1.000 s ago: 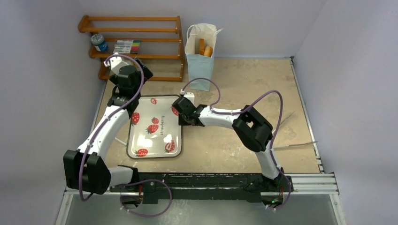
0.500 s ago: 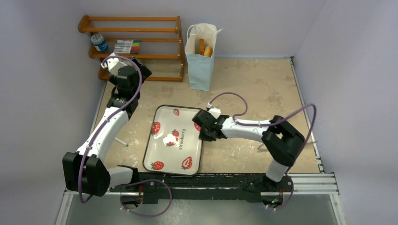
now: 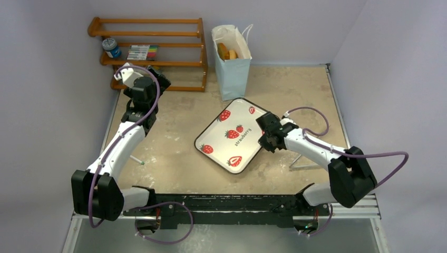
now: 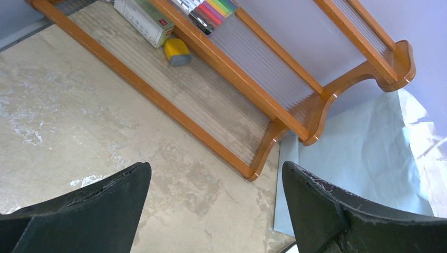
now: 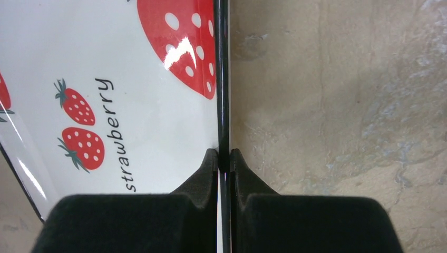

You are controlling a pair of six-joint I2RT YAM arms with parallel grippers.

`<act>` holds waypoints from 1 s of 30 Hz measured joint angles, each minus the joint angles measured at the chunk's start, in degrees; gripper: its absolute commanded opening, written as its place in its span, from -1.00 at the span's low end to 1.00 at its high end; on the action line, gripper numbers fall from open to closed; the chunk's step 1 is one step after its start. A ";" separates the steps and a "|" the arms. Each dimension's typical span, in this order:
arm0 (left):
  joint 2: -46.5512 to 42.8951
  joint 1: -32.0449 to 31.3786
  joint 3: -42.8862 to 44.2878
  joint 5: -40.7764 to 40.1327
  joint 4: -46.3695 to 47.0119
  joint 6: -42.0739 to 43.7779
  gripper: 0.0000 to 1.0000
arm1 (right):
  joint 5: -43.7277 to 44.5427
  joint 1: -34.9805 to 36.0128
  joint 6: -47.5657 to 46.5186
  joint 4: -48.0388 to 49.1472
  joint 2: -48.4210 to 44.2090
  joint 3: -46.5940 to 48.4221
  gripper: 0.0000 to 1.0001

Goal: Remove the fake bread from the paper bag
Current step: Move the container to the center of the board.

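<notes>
The light blue paper bag [image 3: 235, 74] stands upright at the back of the table, with the fake bread [image 3: 227, 51] showing as golden-brown pieces inside its open top. My left gripper [image 3: 157, 79] hovers open and empty by the shelf, well left of the bag. In the left wrist view the bag's blue side [image 4: 363, 147] lies beyond the right fingertip of that gripper [image 4: 215, 166]. My right gripper [image 3: 263, 138] is shut on the right rim of the strawberry-print tray [image 3: 224, 138]. The right wrist view shows its pads [image 5: 211, 161] pinching the tray's thin black rim [image 5: 222, 79].
A wooden shelf rack [image 3: 158, 42] stands at the back left, holding a grey-lidded blue jar [image 3: 111, 47] and a pack of markers [image 3: 142, 51]. Purple walls close in left, right and back. A thin stick [image 3: 138, 159] lies on the table near the left arm.
The right arm has dragged the tray from the left-centre to the right and turned it diagonally. The bag has shifted slightly right and tilted. The left arm barely moved.
</notes>
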 measured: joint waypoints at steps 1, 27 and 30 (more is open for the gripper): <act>0.00 0.00 -0.02 0.00 0.04 0.00 0.89 | 0.44 -0.24 0.31 -0.55 0.02 0.00 -1.00; 9.88 -7.17 7.54 12.44 7.69 3.76 0.88 | 2.34 -14.10 3.10 -8.79 -6.91 -2.97 -1.00; 11.74 -9.49 10.29 13.38 7.67 4.59 0.88 | 2.62 -18.40 -0.20 -6.38 -3.32 -0.52 -1.00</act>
